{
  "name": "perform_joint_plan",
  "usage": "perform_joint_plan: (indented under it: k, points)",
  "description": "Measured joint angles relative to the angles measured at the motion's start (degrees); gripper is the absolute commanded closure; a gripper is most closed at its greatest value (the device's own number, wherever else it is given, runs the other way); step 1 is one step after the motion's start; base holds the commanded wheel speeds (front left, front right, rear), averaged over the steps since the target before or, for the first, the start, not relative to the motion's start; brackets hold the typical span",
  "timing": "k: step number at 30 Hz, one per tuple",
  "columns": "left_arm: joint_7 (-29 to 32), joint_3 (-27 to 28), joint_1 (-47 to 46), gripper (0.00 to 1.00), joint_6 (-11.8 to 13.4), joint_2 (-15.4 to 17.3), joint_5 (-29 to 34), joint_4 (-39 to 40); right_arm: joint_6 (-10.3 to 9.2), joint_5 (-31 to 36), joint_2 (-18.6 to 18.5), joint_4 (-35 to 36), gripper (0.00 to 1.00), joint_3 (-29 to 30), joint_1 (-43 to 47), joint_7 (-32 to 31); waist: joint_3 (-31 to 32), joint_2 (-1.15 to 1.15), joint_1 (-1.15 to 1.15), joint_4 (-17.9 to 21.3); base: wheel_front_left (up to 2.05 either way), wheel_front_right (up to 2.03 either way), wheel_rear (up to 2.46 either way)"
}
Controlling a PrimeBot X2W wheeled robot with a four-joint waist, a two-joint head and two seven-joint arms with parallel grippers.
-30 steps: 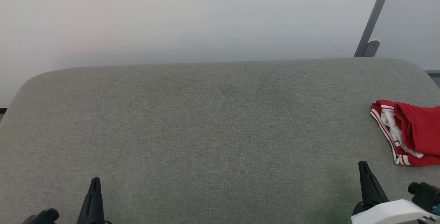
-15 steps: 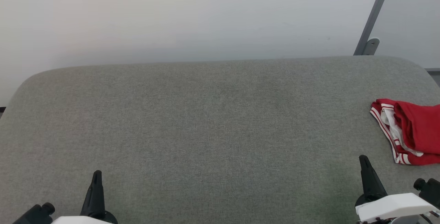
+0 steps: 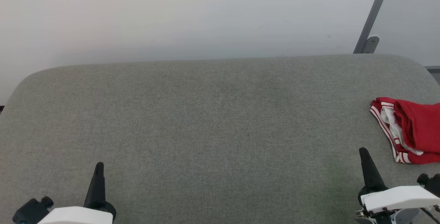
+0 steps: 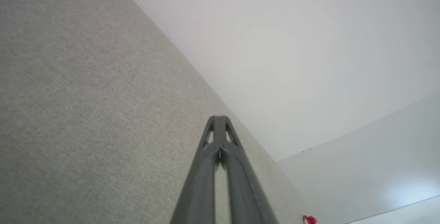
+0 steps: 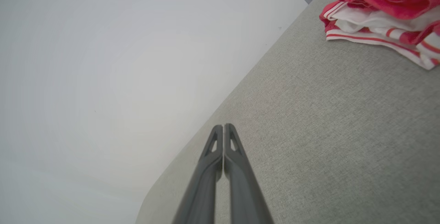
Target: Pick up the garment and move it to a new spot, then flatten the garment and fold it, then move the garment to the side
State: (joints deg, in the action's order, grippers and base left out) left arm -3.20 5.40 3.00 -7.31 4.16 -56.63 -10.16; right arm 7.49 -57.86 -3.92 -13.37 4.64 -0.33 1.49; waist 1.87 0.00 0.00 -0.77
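The red garment (image 3: pixel 414 130) lies folded at the right edge of the grey padded surface (image 3: pixel 213 120), its white lining and striped trim showing; part of it runs off the frame. The right wrist view has the garment (image 5: pixel 385 14) at its upper right, and a red speck of the garment (image 4: pixel 309 220) sits at the bottom of the left wrist view. My right gripper (image 3: pixel 363 153) is shut with nothing in it, near and a little left of the garment, apart from it. My left gripper (image 3: pixel 99 167) is shut and empty at the lower left, far from it. The right gripper (image 5: pixel 223 127) and left gripper (image 4: pixel 218 118) both show tips pressed together.
A pale wall (image 3: pixel 192 14) stands right behind the surface's rounded far edge. A grey metal post with a bracket (image 3: pixel 371 28) leans at the back right. The wide middle of the grey surface lies between my two grippers.
Both grippers have moved up the head view, further over the surface, with more of their white wrists showing. The camera has tilted slightly. The garment lies as before.
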Motion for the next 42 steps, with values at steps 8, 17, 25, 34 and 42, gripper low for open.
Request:
perform_joint_plan:
  k: [8, 17, 25, 34, 42]
  points:
    - [1.3, 0.1, -1.3, 1.0, 0.0, -0.1, -4.8, -0.5, 0.0, -4.7, 0.1, -0.1, 1.0, 0.3, -0.5, -1.1, -0.2, 0.0, 0.0, 0.1, 0.0, 0.0, 0.0]
    - [2.7, 0.2, -2.6, 1.0, 0.0, -0.3, -10.2, -1.1, 0.0, -9.7, 0.2, -0.1, 1.0, 0.6, -1.5, -2.2, -0.5, 0.0, 0.0, 0.2, 0.0, 0.0, 0.0]
    - [3.8, 0.3, -3.6, 1.0, 0.0, -0.4, -14.5, -1.6, 0.0, -13.9, 0.3, -0.2, 1.0, 0.8, -2.3, -3.1, -0.7, 0.0, 0.0, 0.3, 0.0, 0.0, 0.0]
    - [5.0, 0.4, -4.7, 1.0, 0.0, -0.6, -18.8, -2.1, 0.0, -18.2, 0.5, -0.3, 1.0, 1.0, -2.8, -4.1, -0.9, 0.0, 0.0, 0.3, 0.0, 0.0, 0.0]
    - [6.1, 0.5, -5.6, 1.0, 0.0, -0.7, -22.5, -2.4, 0.0, -21.8, 0.5, -0.3, 1.0, 1.2, -3.7, -5.0, -1.1, 0.0, 0.0, 0.4, 0.0, 0.0, 0.0]
